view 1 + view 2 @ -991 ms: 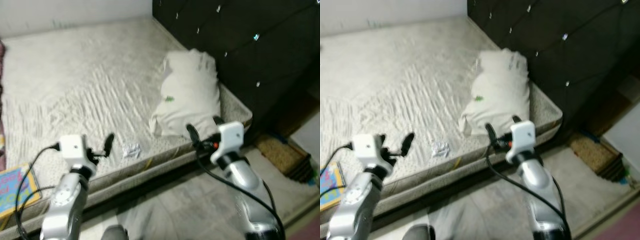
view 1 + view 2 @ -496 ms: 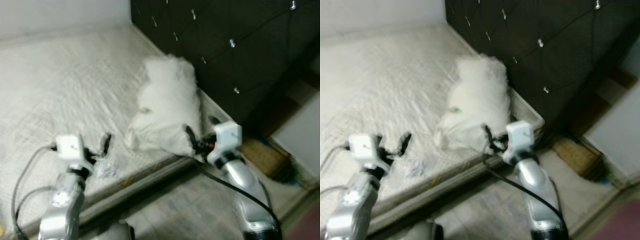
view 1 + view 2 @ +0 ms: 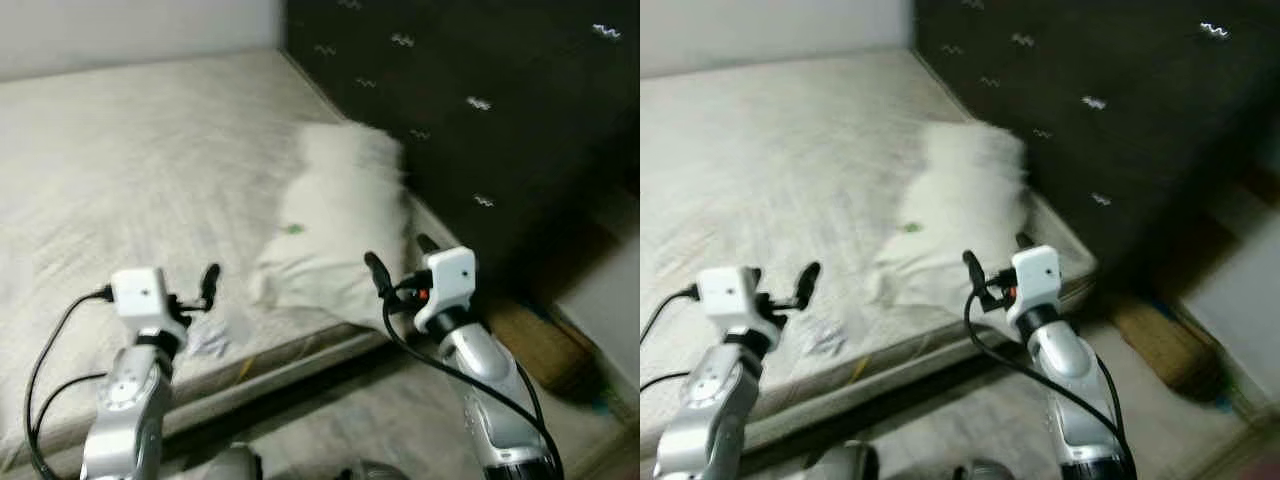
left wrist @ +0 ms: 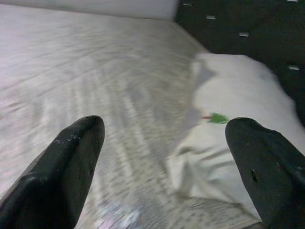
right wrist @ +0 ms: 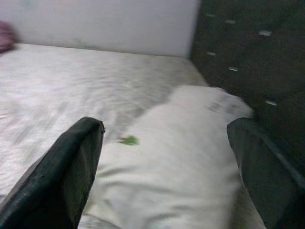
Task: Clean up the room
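One pillow point(image 3: 340, 225), one crumpled wrapper point(image 3: 210, 343), one mattress point(image 3: 120, 170), one dark tufted headboard point(image 3: 470, 110). Pillow white, soft, creased, small green mark on its side; lying on the mattress corner, against the headboard. Wrapper small, silvery, near mattress edge, well apart from pillow. Left gripper point(image 4: 162, 167) spread, empty, above mattress edge near wrapper. Right gripper point(image 5: 167, 162) spread, empty, just beside pillow's near end. Views blurred.

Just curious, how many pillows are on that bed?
1. The pillow lies on the mattress against the dark headboard, ahead of the right tool. None else visible.
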You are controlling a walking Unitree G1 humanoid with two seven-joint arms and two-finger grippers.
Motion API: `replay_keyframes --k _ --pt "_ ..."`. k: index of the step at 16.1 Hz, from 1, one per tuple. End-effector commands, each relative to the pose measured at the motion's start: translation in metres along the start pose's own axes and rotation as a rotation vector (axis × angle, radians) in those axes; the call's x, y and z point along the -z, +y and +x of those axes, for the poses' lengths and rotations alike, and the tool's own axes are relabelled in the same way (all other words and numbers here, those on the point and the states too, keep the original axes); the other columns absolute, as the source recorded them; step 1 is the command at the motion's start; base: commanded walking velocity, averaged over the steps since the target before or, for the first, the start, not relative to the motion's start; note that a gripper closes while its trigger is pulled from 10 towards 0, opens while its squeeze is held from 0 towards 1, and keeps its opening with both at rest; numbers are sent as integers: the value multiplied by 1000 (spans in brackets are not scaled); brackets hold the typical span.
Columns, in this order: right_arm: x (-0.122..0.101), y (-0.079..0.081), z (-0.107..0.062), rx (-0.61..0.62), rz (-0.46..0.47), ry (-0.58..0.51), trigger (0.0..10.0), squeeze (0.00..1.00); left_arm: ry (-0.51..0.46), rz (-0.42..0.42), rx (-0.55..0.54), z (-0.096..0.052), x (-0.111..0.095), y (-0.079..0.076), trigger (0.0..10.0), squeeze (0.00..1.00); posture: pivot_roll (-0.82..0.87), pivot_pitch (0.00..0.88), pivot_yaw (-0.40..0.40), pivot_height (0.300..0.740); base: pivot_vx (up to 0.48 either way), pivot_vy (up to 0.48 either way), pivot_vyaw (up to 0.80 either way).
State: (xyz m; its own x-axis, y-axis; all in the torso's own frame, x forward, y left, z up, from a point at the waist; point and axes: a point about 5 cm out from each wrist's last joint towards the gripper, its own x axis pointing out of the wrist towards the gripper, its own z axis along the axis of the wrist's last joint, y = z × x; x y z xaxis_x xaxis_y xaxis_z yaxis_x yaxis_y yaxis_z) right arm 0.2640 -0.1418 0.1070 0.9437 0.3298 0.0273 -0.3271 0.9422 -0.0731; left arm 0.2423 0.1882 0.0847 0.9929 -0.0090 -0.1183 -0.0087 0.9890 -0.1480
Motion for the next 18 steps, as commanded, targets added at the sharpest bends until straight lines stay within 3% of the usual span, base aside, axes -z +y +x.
replay_keyframes --k 1,7,11,16,18 --pt "-1 -1 0 2 -6 -3 10000 0 10 6 7 0 2 -4 10000 0 37 86 -61 740 0 0 800" --pt "0 -1 1 -7 -9 -7 10000 0 13 -3 3 1 3 -4 10000 0 40 77 -62 740 0 0 800" --pt "0 -2 1 0 5 -7 10000 0 19 -8 2 1 4 -5 10000 0 38 76 -61 740 0 0 0" --pt "0 -2 2 2 6 -7 10000 0 21 -15 -3 2 3 -4 10000 0 37 87 -60 740 0 439 0" --pt "0 -3 2 4 6 -6 10000 0 9 -1 0 2 2 -5 10000 0 36 89 -60 740 0 0 0"
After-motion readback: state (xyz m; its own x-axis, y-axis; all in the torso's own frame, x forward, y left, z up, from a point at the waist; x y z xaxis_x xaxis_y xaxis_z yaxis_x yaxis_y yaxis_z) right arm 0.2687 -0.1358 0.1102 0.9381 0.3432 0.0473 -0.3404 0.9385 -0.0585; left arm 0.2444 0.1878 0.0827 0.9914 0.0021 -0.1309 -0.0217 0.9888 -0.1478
